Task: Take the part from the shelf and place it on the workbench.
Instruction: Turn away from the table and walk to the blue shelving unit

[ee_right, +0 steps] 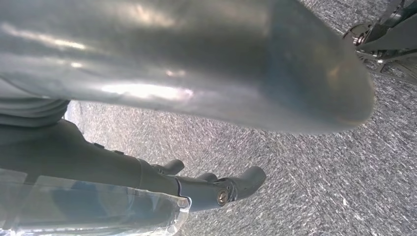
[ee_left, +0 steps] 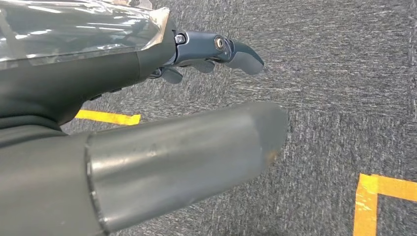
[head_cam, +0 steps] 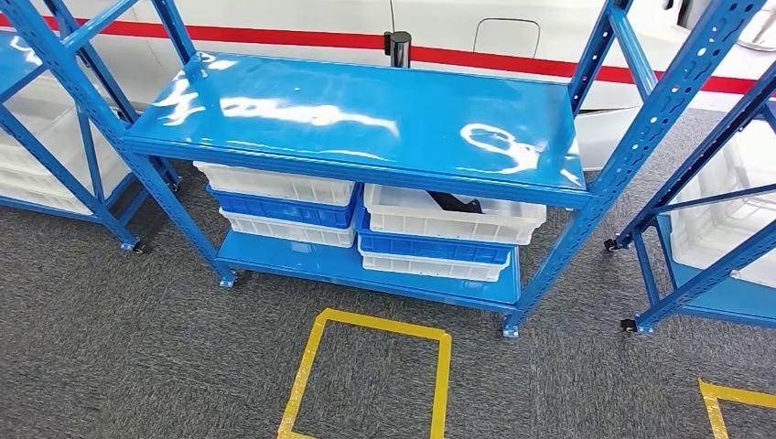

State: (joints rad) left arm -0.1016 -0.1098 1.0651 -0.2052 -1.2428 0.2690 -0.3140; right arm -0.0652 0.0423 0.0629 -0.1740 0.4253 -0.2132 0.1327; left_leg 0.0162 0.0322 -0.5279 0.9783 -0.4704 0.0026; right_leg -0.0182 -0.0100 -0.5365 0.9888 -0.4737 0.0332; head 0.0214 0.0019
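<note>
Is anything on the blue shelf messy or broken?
Nothing looks broken or spilled. The white and blue bins sit in two neat stacks on the blue shelf's bottom level. A black part lies slanted in the top right bin, which seems normal for a loose part. A small black cylinder stands behind the top level.

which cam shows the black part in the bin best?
Head view: the black part lies in the top white bin under the blue shelf. Both wrist views look at grey carpet past the left hand and right hand.
</note>
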